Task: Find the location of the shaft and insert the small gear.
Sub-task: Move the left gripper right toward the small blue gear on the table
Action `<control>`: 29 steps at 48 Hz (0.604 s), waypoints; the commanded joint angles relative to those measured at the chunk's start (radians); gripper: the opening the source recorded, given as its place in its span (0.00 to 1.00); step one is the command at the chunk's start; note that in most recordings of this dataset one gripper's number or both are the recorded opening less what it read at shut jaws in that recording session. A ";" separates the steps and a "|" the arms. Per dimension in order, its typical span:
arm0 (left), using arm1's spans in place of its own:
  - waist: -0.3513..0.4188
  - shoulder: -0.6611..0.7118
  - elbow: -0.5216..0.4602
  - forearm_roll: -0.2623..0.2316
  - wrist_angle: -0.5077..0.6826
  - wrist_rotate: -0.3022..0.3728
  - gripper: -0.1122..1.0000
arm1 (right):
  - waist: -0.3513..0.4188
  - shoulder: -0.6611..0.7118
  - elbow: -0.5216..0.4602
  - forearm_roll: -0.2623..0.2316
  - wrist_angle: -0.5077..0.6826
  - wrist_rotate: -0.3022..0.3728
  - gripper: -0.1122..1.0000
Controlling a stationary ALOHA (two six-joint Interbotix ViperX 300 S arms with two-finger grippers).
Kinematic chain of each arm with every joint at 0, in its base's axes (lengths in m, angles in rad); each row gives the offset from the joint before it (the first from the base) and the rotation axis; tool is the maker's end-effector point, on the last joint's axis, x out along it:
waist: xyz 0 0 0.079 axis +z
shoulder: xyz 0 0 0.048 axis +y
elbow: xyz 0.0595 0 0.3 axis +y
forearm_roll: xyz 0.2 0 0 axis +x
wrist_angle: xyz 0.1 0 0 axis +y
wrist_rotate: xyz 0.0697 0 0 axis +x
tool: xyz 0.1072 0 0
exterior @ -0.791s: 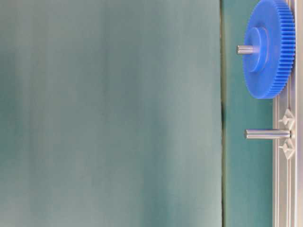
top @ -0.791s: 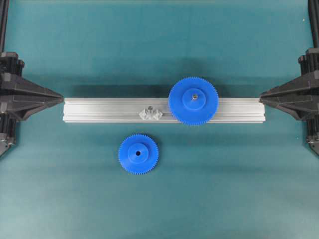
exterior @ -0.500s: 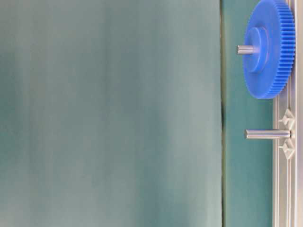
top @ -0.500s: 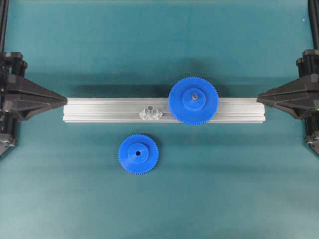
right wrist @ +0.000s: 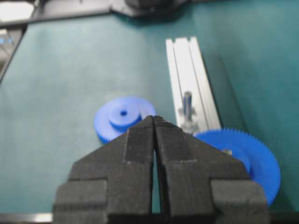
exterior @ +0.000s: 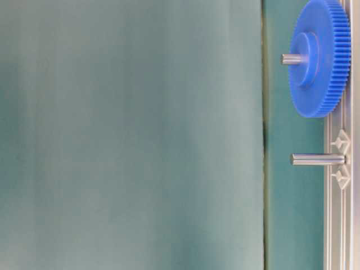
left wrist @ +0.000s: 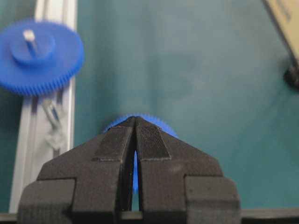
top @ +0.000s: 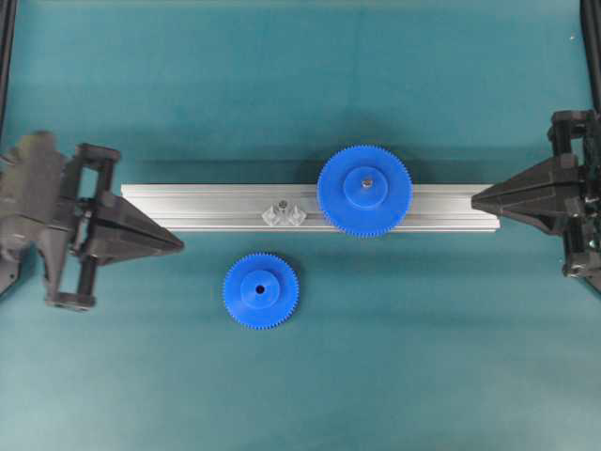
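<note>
Two blue gears here, one aluminium rail [top: 310,208], one bare shaft, two pincers. The small gear [top: 261,290] lies flat on the teal counter [top: 423,357], just beside the rail and not touching it. The big gear [top: 364,190] already sits on the rail with its own grey pin poking through the hub.

The shaft [top: 283,209] stands upright on the rail on a clear faceted base, just beside the big gear; the table-level view shows it as a plain silvery pin [exterior: 318,159] with nothing on it.

The left pincer [top: 178,246] has its tips pressed together, nothing between them. It points at the small gear, which sits a little ahead of the tip; the shaft is ahead and off to one side.

The right pincer [top: 474,198] is also pressed shut and empty, right at the far end of the rail, with the big gear nearest to it and the small gear further off.
</note>
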 commanded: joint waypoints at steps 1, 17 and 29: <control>-0.005 0.037 -0.046 0.002 0.021 -0.002 0.09 | 0.003 0.011 -0.011 0.002 0.011 0.009 0.09; -0.018 0.184 -0.153 0.002 0.169 0.002 0.09 | 0.000 0.009 -0.002 0.002 0.035 0.011 0.09; -0.029 0.281 -0.213 0.003 0.216 0.000 0.09 | -0.002 -0.005 0.008 0.002 0.035 0.011 0.09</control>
